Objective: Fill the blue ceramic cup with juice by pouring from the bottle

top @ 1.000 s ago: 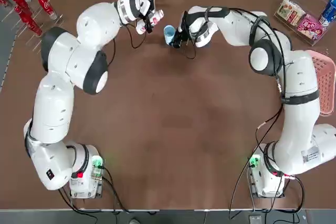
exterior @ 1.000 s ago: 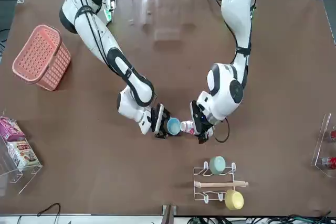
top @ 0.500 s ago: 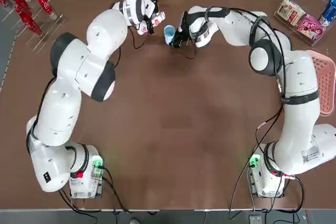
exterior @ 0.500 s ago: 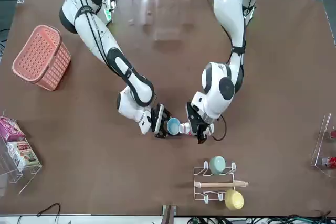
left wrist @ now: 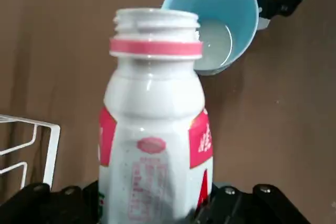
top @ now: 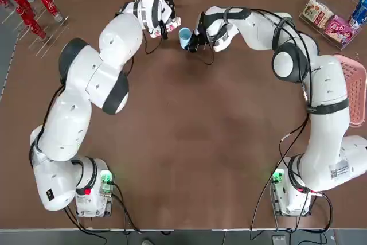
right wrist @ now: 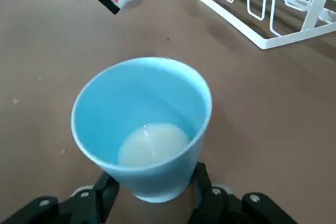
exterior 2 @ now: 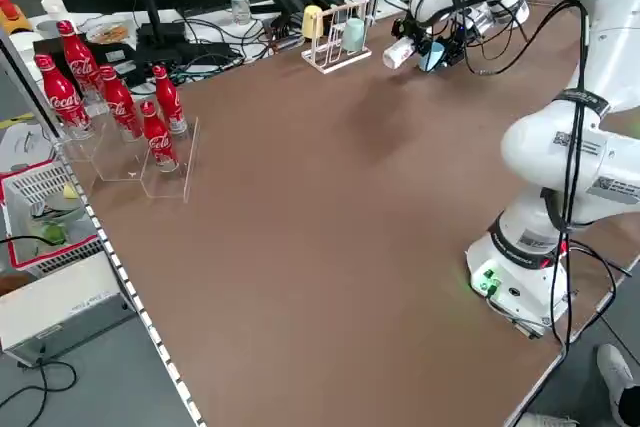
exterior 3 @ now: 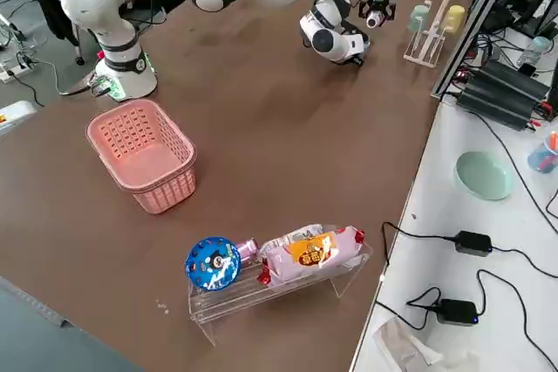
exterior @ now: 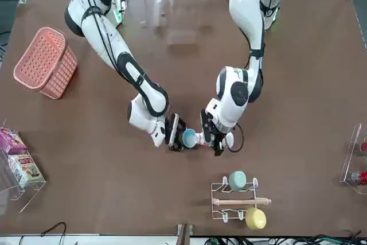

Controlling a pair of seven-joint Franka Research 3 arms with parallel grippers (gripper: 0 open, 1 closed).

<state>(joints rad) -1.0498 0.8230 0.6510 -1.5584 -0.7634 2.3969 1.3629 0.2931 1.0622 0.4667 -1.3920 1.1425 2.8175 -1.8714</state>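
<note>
Past mid-table | left pincer grips bottle, red-pink label unreadable | right pincer grips blue cup

Bottle nearer cup (left arm swung).

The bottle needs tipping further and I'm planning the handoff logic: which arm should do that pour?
Left. The left gripper already grips the bottle, its open mouth aimed at the blue ceramic cup, which the right gripper steadies.

Light-blue cup; white bottle, red-pink label.
</note>
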